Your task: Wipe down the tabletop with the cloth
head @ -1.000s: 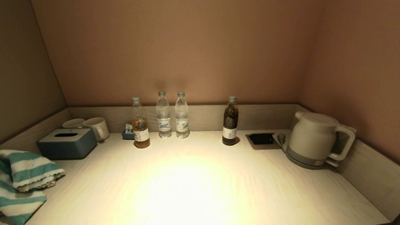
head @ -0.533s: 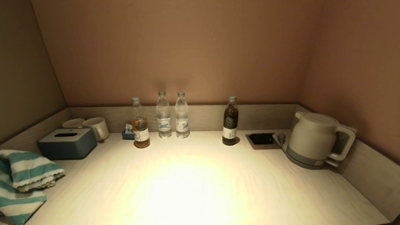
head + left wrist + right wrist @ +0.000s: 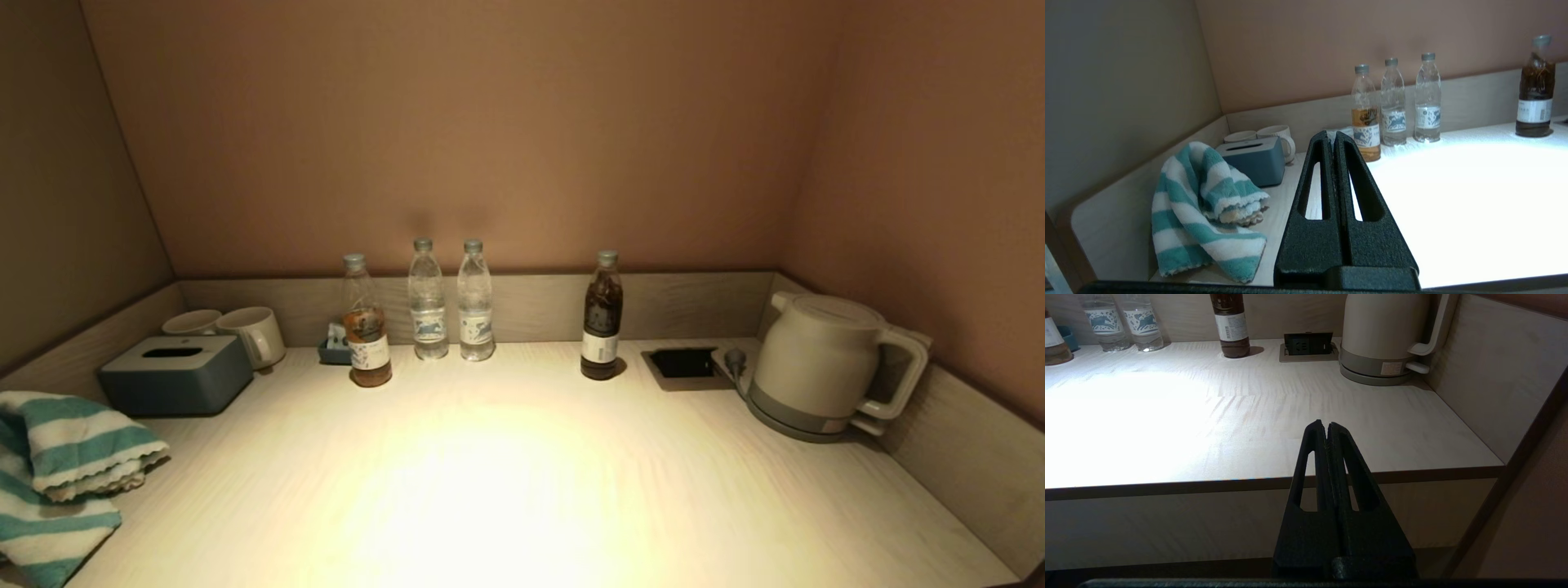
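The teal and white striped cloth (image 3: 57,469) lies crumpled at the near left corner of the pale wood-grain tabletop (image 3: 506,482). It also shows in the left wrist view (image 3: 1204,212). My left gripper (image 3: 1332,136) is shut and empty, held near the tabletop's front edge, to the right of the cloth and apart from it. My right gripper (image 3: 1327,426) is shut and empty, low in front of the tabletop's front edge at the right. Neither gripper shows in the head view.
A grey-blue tissue box (image 3: 175,374) and two white mugs (image 3: 245,333) stand behind the cloth. Several bottles (image 3: 445,302) line the back rim. A black recess (image 3: 684,363) and a beige kettle (image 3: 824,367) are at the back right. Rims close three sides.
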Robot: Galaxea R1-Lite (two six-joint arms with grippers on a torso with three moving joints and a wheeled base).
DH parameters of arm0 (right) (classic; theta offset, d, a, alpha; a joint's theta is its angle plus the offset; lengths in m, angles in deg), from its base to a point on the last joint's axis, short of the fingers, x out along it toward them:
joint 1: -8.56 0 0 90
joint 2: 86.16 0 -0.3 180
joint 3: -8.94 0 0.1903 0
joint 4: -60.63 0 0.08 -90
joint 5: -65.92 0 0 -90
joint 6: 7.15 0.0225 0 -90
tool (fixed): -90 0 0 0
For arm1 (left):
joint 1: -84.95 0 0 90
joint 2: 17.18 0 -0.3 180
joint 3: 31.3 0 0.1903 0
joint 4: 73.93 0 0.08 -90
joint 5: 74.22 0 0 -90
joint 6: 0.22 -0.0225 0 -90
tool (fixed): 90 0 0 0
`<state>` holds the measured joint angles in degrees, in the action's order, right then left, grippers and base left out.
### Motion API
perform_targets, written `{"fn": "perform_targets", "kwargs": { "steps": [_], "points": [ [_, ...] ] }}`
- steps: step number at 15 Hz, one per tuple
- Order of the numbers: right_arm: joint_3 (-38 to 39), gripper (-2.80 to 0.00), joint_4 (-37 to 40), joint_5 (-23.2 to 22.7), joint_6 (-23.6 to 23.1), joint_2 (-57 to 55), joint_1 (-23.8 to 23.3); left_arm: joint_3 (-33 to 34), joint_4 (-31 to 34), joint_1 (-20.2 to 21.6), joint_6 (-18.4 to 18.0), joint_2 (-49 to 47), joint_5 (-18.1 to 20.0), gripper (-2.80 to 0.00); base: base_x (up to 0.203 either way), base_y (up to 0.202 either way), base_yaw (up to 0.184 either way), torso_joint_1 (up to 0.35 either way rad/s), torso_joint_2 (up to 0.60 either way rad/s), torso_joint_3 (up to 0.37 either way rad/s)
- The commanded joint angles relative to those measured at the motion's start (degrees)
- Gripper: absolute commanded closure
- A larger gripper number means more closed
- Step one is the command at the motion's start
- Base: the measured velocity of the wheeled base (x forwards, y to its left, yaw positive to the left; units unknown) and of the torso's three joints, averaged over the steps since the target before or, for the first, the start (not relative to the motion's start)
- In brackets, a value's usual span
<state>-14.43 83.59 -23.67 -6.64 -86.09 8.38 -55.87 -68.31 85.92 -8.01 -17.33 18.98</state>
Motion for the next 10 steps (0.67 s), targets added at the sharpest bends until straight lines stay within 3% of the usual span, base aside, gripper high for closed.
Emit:
{"fn": "perform_targets", "kwargs": {
  "steps": [1, 10],
  "points": [
    [0.0, 0.0, -0.04, 0.02, -0.07, -0.07, 0.01, 1.12, 0.7, 0.0, 0.32, 0.07, 0.06, 0.0, 0.0, 0.0, 0.0, 0.0, 0.0, 0.0],
    [0.0, 0.0, -0.04, 0.02, 0.02, -0.07, 0.01, 1.12, 12.18, 0.0, 1.37, 0.07, 0.18, 0.0, 0.0, 0.0, 0.0, 0.0, 0.0, 0.0]
  ]
}}
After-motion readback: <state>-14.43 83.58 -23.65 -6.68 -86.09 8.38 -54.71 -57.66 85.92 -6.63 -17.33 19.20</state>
